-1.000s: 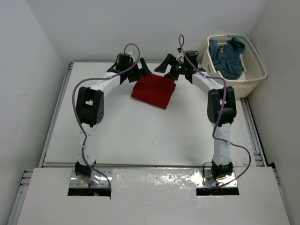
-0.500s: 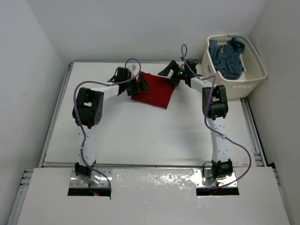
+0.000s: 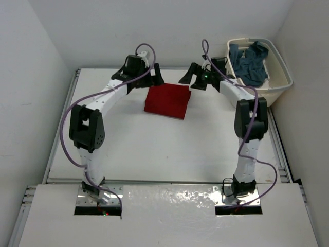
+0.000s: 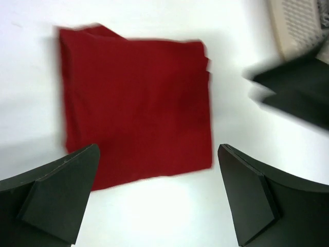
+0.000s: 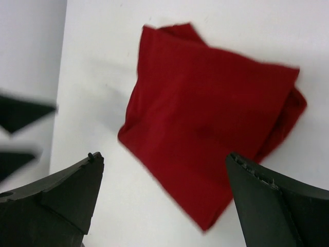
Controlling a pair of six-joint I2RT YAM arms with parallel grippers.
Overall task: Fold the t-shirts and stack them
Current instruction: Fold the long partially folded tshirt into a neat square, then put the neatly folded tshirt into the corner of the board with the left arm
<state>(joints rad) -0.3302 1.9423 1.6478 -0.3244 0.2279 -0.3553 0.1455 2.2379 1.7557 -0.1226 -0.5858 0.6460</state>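
Observation:
A red t-shirt (image 3: 167, 101) lies folded into a flat rectangle on the white table (image 3: 154, 149), toward the far edge. My left gripper (image 3: 153, 77) hangs open just off its far left corner, with nothing between the fingers. Off the far right corner, my right gripper (image 3: 190, 77) is also open and holds nothing. The left wrist view shows the red t-shirt (image 4: 136, 103) beyond my open left gripper (image 4: 159, 190). The right wrist view has the red t-shirt (image 5: 211, 128) ahead of my open right gripper (image 5: 164, 200). A blue-grey t-shirt (image 3: 249, 62) lies crumpled in the basket.
A cream perforated laundry basket (image 3: 267, 91) stands at the table's far right corner, close to my right arm. White walls close in the table at the back and both sides. The basket's wall (image 4: 298, 25) shows at the top right of the left wrist view.
Half a second ago both grippers were down at the red shirt's far edge. They have since lifted back and apart from it, and the shirt lies flat and squarer.

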